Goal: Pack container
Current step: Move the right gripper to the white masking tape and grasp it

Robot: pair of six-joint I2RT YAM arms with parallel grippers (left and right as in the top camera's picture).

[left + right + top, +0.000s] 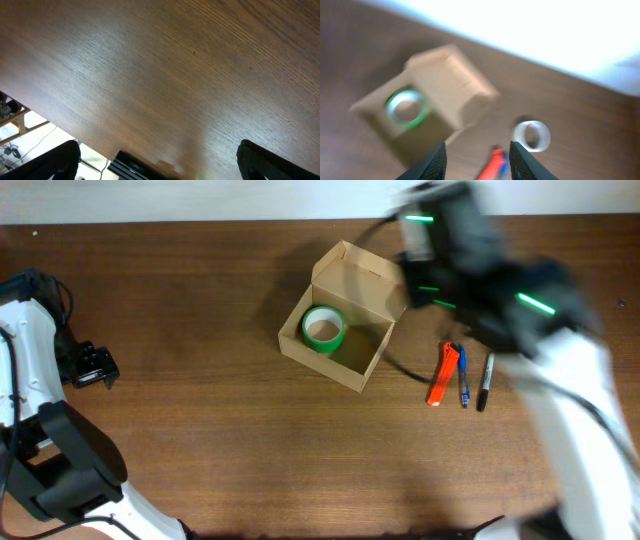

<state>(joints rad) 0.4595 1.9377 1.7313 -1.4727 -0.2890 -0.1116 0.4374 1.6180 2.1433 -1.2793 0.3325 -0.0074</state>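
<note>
Our right gripper (477, 147) has its fingers apart and empty. Its arm is blurred and seems raised over the far right of the box (352, 280), which sits mid-table, flap up, with a green tape roll (323, 329) inside. Our left gripper (159, 147), also spread, hangs low over the table (160, 60) at the left edge.

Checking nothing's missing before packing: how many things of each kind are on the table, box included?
Cardboard box: 1
Tape rolls: 2, the green roll in the box and the clear roll outside it
Pens: 2, the blue pen and the black pen
Orange stick-shaped item: 1
Total: 6
</note>
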